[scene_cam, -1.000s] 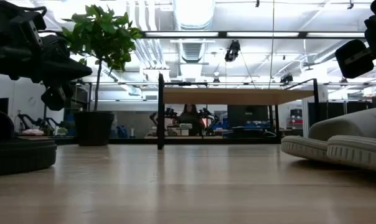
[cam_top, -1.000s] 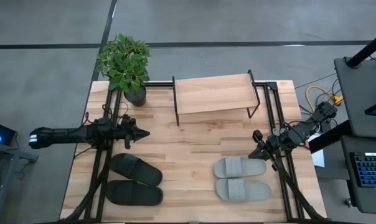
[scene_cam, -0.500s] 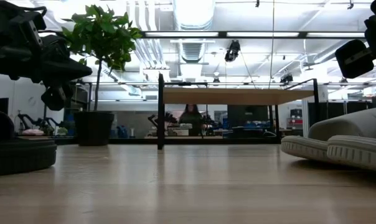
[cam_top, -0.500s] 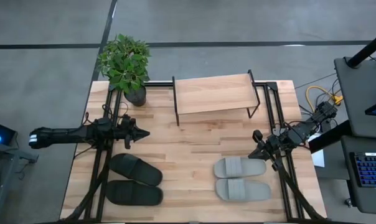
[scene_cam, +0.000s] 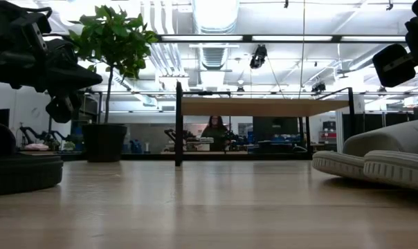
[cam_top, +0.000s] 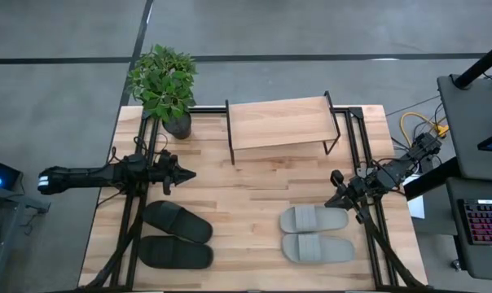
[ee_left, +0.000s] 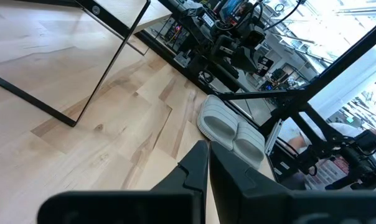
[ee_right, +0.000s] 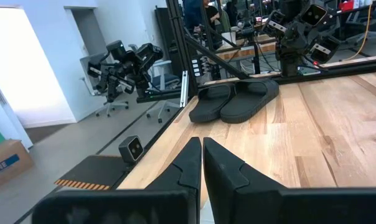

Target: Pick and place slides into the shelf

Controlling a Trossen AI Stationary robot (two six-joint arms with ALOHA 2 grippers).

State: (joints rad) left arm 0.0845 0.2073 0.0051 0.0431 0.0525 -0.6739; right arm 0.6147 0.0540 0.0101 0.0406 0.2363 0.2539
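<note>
Slides all lie on the worktop [cam_top: 254,191], black pair [cam_top: 177,236] at 7 o'clock, grey pair [cam_top: 315,236] at 5, shelf [cam_top: 280,122] bare at 12, so either clenched gripper, left [cam_top: 187,174] or right [cam_top: 334,177], should spread wide before pinching a strap.

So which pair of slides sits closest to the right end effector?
The light grey pair, just below the right end effector; the black pair lies across the table.

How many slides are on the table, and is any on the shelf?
4. Black pair lies near the table's front left; grey-white pair near its front right. None on the shelf; none looks hidden.
</note>
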